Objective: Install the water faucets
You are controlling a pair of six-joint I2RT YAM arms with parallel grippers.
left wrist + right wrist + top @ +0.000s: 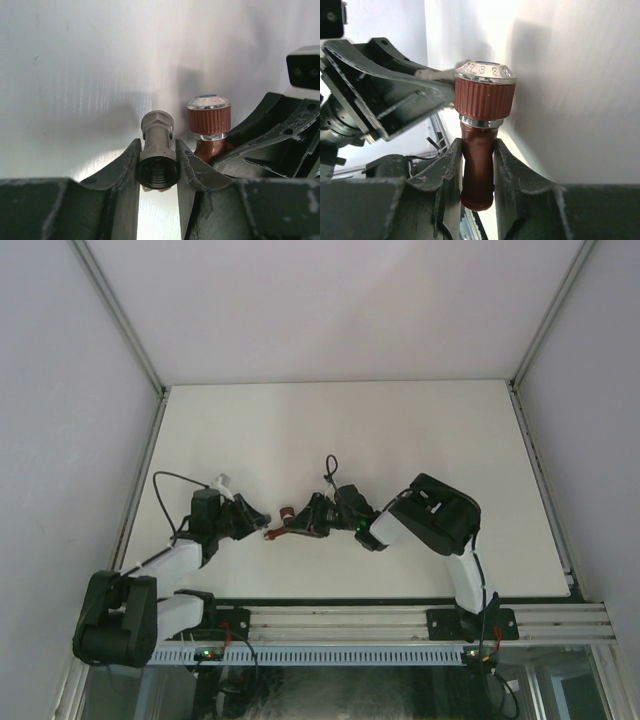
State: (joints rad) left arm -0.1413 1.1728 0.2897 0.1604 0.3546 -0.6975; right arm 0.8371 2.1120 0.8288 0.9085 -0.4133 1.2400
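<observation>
Near edge: aluminium rail (350, 618) with both arm bases bolted on. Arms lean in from each side, tips meet over the near-middle of the white table (400, 440). On the left, left gripper (157, 146) is clamped on the grey metal fitting (158, 129), fingers pinching its barrel, threaded open end facing the wrist camera, hex end pointing away. On the right, right gripper (477, 150) is clamped on the red-brown tap body (477, 170), stem upright between the two fingers, ribbed knob (485, 97) with silver cap sticking out past the fingertips. In the left wrist view the knob sits just right of the fitting, a slim gap showing between them, not joined. In the right wrist view the fitting's tip pokes in near the knob's top edge, contact there cannot be told. Whether either part rests on the table cannot be told. Further back bare table, then the white walls (350, 310)
</observation>
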